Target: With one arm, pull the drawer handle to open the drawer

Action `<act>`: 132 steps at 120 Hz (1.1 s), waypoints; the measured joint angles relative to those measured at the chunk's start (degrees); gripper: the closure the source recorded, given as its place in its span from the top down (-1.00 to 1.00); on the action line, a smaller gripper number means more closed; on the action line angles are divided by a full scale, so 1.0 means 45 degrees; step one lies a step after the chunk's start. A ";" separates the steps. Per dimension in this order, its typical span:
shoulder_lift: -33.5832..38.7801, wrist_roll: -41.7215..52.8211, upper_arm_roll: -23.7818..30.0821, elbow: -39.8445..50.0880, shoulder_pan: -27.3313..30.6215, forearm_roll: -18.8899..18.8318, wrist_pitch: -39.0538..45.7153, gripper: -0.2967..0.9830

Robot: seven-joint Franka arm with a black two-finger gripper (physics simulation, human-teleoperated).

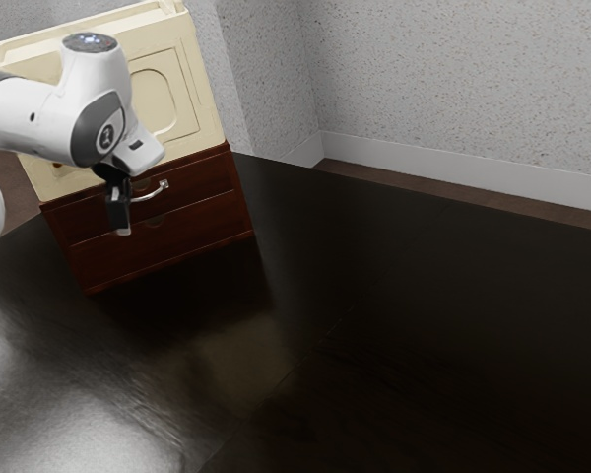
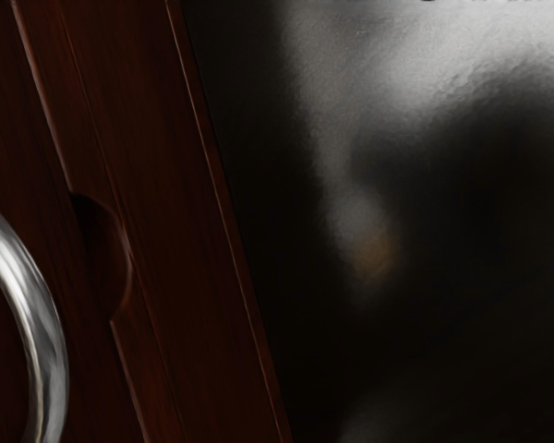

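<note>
My black gripper (image 1: 120,209) hangs in front of the dark red-brown drawer unit, overlapping the left end of the silver handle in the exterior view. That curved handle (image 1: 152,191) is fixed to the upper drawer front (image 1: 202,185), which looks flush with the unit. Whether my gripper touches the handle cannot be told. In the wrist view, the shiny handle (image 2: 46,337) curves along the left edge, over the dark red drawer front (image 2: 5,138), with a rounded notch (image 2: 106,254) in the wood beside it.
A cream cabinet body (image 1: 177,84) with a panelled front rises above the drawers. Below the upper drawer is a second wooden front (image 1: 177,236). The glossy black surface (image 1: 404,305) extends from the unit's base, and a speckled wall (image 1: 453,79) stands behind.
</note>
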State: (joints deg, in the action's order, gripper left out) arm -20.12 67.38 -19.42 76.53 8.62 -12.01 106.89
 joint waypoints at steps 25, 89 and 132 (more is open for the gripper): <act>-0.0025 0.0035 0.0025 0.0076 -0.0009 0.0020 0.0155 0.53; -0.0487 0.0044 0.0250 0.0016 0.0120 0.0013 0.0784 0.54; -0.0023 0.0033 0.0307 0.0530 0.0166 0.0055 0.1023 0.54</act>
State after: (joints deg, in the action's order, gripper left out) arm -20.23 67.52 -18.04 78.91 9.36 -11.76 111.50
